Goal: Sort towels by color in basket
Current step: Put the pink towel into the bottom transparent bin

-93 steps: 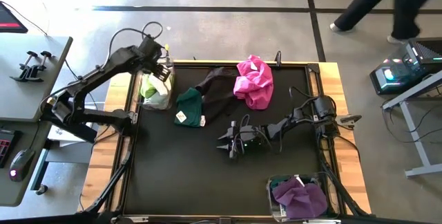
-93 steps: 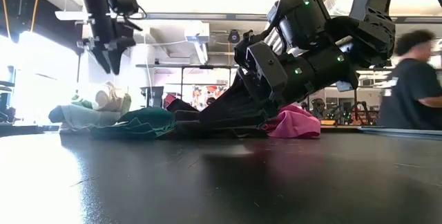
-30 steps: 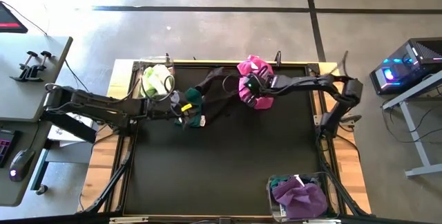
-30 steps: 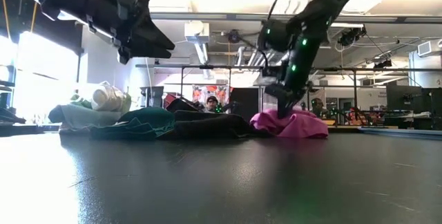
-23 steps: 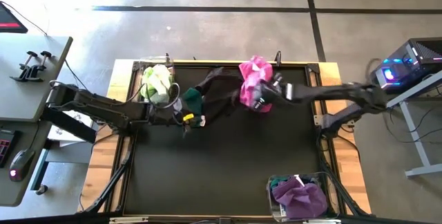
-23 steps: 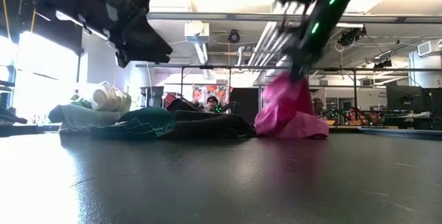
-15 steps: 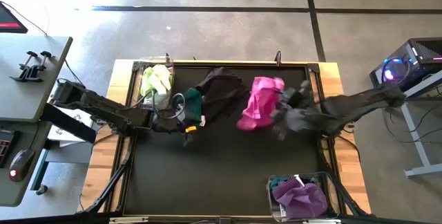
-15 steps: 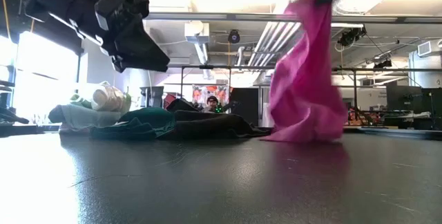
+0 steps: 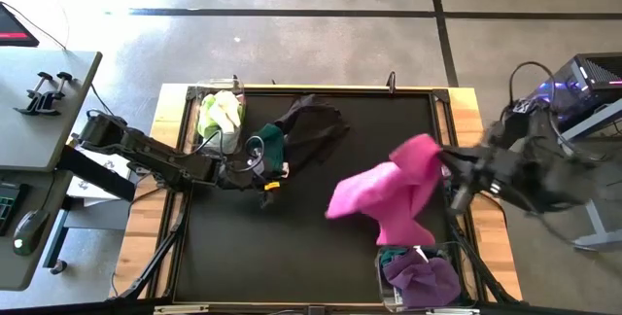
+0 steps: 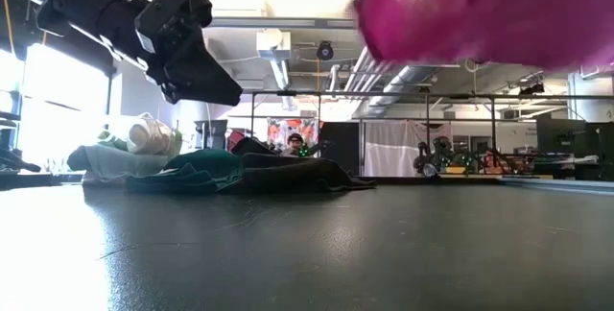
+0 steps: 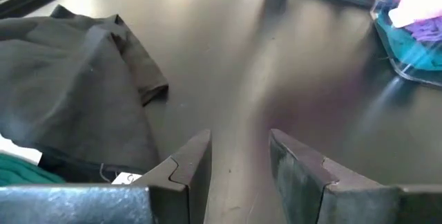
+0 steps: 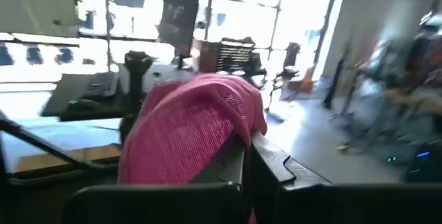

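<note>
The magenta towel (image 9: 389, 196) is in the air over the table's right half, with my right gripper (image 9: 449, 171) shut on it; in the low view it fills the top right (image 10: 480, 9). My left gripper (image 9: 264, 183) hovers open, with nothing between its fingers (image 11: 238, 144), just near of the dark teal-green towel (image 9: 270, 148). This towel and the black towel (image 9: 309, 125) lie on the mat at the far left. My right gripper holds the magenta towel by a bunched part at its right end (image 9: 432, 159). In the right wrist view the cloth (image 12: 190, 137) drapes over the fingers and hides the place of contact. The towel is lifted clear of the table and trails toward the table's left.
A clear basket (image 9: 381, 268) at the near right holds a purple towel (image 9: 420, 278) on something teal. Another basket (image 9: 206, 140) at the far left holds lime green and cream towels (image 9: 222, 113). The mat's middle is bare. A desk stands left of the table.
My right gripper has pulled the magenta towel up off the far middle of the mat. It has swung fast up and toward the table's right and near edges. The towel first stretched out below it and is now wholly clear of the table. My left gripper has edged nearer.
</note>
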Robot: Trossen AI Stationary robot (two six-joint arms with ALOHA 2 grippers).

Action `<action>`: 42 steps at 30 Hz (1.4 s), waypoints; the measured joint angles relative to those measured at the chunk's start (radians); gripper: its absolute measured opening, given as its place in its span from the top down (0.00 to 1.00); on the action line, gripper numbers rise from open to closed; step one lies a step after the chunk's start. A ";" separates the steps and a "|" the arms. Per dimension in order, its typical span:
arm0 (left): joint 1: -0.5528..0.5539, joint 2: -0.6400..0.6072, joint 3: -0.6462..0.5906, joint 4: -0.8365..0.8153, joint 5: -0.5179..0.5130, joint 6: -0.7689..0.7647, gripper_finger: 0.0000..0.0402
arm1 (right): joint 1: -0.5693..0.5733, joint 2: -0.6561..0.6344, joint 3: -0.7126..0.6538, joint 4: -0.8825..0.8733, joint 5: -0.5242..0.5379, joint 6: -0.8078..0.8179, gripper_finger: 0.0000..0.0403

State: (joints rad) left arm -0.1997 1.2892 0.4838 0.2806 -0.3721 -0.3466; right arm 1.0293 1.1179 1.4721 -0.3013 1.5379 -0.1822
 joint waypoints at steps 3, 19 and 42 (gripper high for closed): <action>-0.002 0.000 0.000 -0.002 0.001 0.000 0.68 | 0.100 0.060 0.078 0.113 0.027 -0.199 1.00; -0.012 0.000 0.000 0.016 -0.002 -0.009 0.68 | 0.449 0.565 0.725 0.216 0.035 -0.445 1.00; -0.010 -0.001 0.000 0.069 -0.035 0.072 0.68 | 0.319 0.343 0.409 -0.750 -0.053 0.905 1.00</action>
State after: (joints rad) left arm -0.2096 1.2884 0.4839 0.3494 -0.4075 -0.2750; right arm 1.3478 1.4611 1.8811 -1.0515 1.4846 0.7232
